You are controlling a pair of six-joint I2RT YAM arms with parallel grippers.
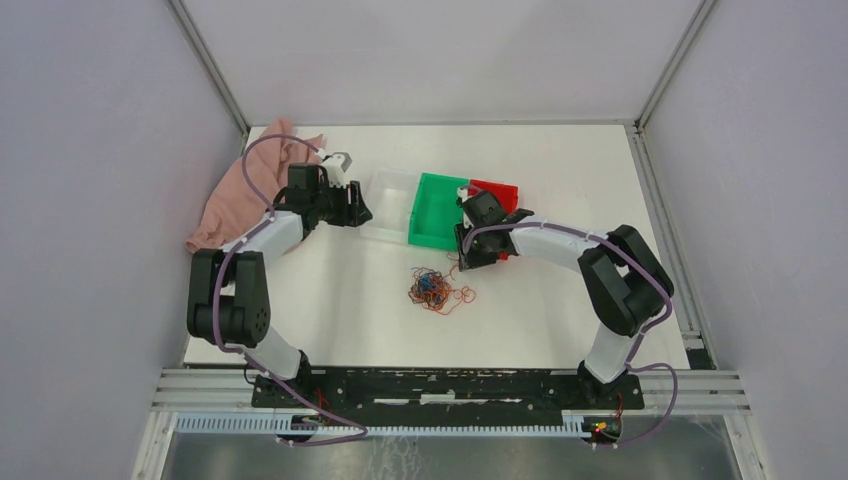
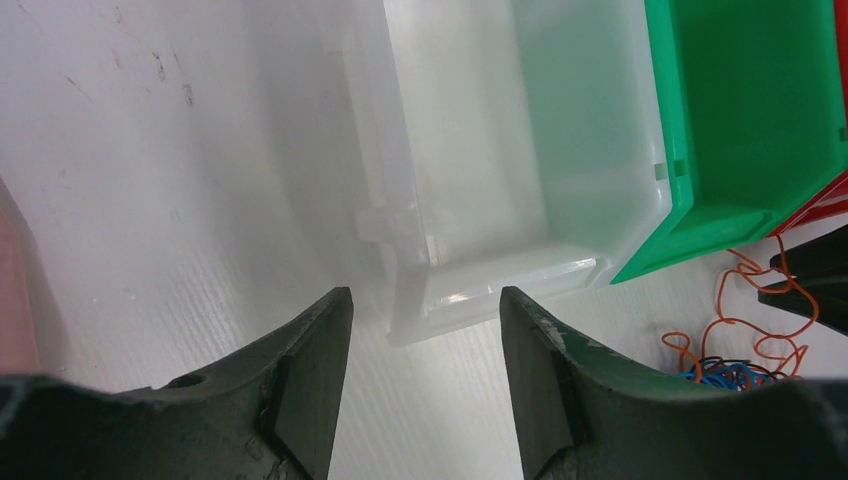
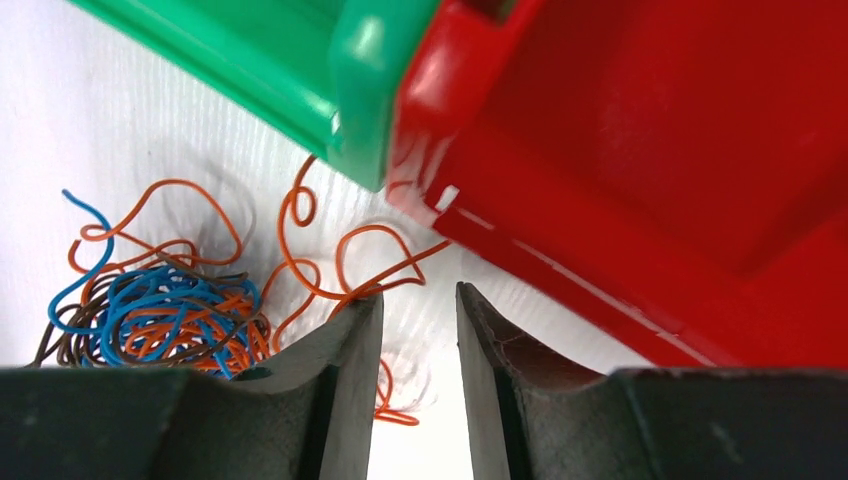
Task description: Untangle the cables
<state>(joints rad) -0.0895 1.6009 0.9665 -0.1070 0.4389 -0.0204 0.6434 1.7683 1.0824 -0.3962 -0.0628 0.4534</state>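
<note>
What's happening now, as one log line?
left pincer: open, near clear bin | right pincer: open, by red bin | cables: tangled, none held

three bins (image 1: 437,210), one cable tangle (image 1: 435,288), one cloth (image 1: 240,195)

The left arm (image 1: 228,296) and the right arm (image 1: 620,278) bend at the elbow and reach inward. The left tool (image 2: 425,300) has its fingers spread wide, with nothing between them. The right tool (image 3: 420,295) shows a narrower gap and grips nothing.
</note>
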